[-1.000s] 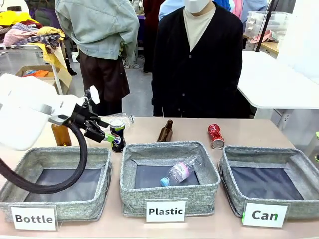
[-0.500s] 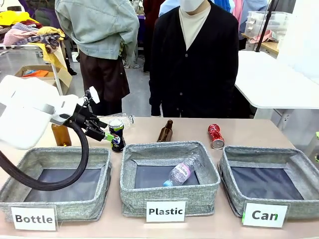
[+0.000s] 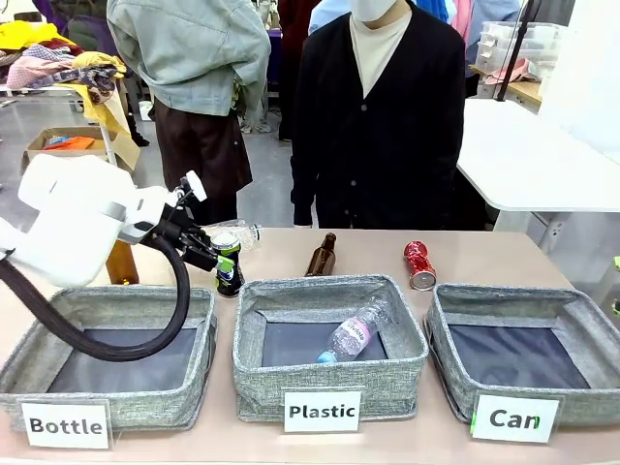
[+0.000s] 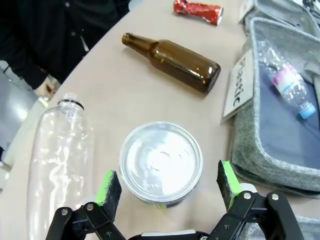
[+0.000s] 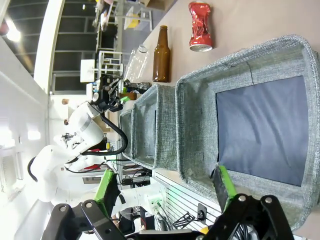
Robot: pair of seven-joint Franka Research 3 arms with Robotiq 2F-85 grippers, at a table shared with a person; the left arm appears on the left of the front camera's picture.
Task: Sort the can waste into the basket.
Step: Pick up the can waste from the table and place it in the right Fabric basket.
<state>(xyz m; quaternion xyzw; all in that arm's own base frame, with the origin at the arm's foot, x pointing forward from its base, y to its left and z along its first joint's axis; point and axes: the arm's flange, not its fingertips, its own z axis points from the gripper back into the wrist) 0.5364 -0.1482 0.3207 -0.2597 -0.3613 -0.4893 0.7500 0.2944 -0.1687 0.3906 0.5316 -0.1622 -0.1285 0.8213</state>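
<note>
The black-and-blue Pepsi can (image 4: 161, 162) is standing upright on the table behind the bins, its silver end facing the left gripper (image 4: 165, 182), whose green pads are sitting spread on either side of it. The red crushed can (image 3: 419, 264) is lying just behind the grey, dark-lined "Can" basket (image 3: 441, 320). The "Plastic" bin (image 3: 252, 368) is holding a clear bottle (image 3: 354, 331). The right gripper (image 5: 165, 185) is hanging unclenched over the basket.

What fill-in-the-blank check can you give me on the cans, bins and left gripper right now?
1. The left gripper straddles the upright black-and-blue can with its jaws ____.
2. The red can lies on the ____, outside the Can basket.
3. The clear plastic bottle lies in the middle bin, labelled ____.
Missing words: open; table; Plastic.
</note>
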